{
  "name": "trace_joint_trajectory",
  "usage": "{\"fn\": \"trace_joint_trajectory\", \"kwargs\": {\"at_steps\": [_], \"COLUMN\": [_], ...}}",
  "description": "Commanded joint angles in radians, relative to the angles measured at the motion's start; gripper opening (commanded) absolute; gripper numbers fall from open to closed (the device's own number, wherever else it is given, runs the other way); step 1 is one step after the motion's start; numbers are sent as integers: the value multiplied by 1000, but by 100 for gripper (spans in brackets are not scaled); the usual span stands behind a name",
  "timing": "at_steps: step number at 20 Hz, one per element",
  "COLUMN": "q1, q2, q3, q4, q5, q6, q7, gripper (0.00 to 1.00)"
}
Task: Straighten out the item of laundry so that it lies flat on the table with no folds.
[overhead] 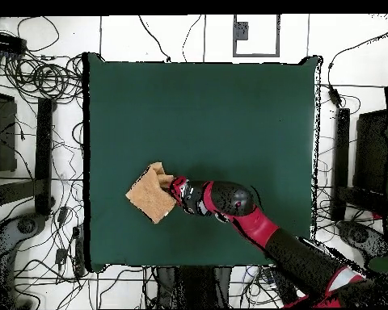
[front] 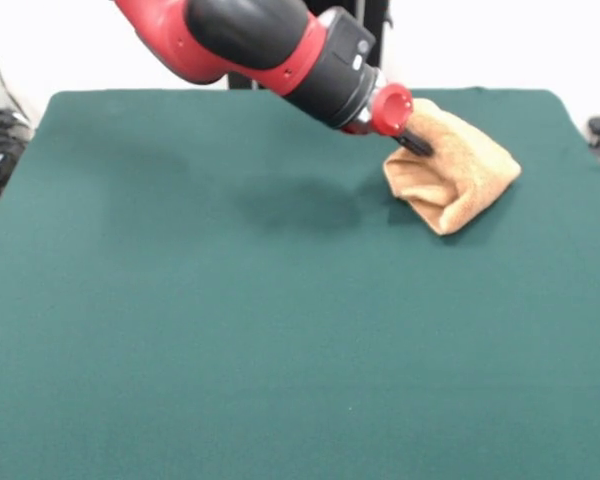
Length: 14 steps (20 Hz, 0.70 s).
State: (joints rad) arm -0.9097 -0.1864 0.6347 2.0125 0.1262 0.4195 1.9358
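The tool is meeting the folded orange-tan terry towel at the edge nearest the arm; whether it is pinching cloth, I cannot tell. The towel is lying bunched near one side of the green table, its length running diagonally away from the tool.

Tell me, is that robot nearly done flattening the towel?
Not nearly. Nothing looks finished: the towel lies bunched and folded over itself near one side of the table. In hand: the gripper is at the towel's edge. Whether it grips is unclear. Left: spreading it flat.
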Motion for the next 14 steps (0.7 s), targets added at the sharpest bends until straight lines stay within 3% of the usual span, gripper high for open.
{"fn": "trace_joint_trajectory", "kwargs": {"at_steps": [1,10,12,13,14], "q1": [66,76,164,283,348], "q2": [6,-20,-175,-318,-376], "q3": [54,53,-34,-160,-234], "q4": [-16,-1,23,7,-11], "q5": [93,87,91,70,54], "q6": [109,56,101,125,150], "q7": [146,163,248,311,330], "gripper": [0,0,0,0,0]}}
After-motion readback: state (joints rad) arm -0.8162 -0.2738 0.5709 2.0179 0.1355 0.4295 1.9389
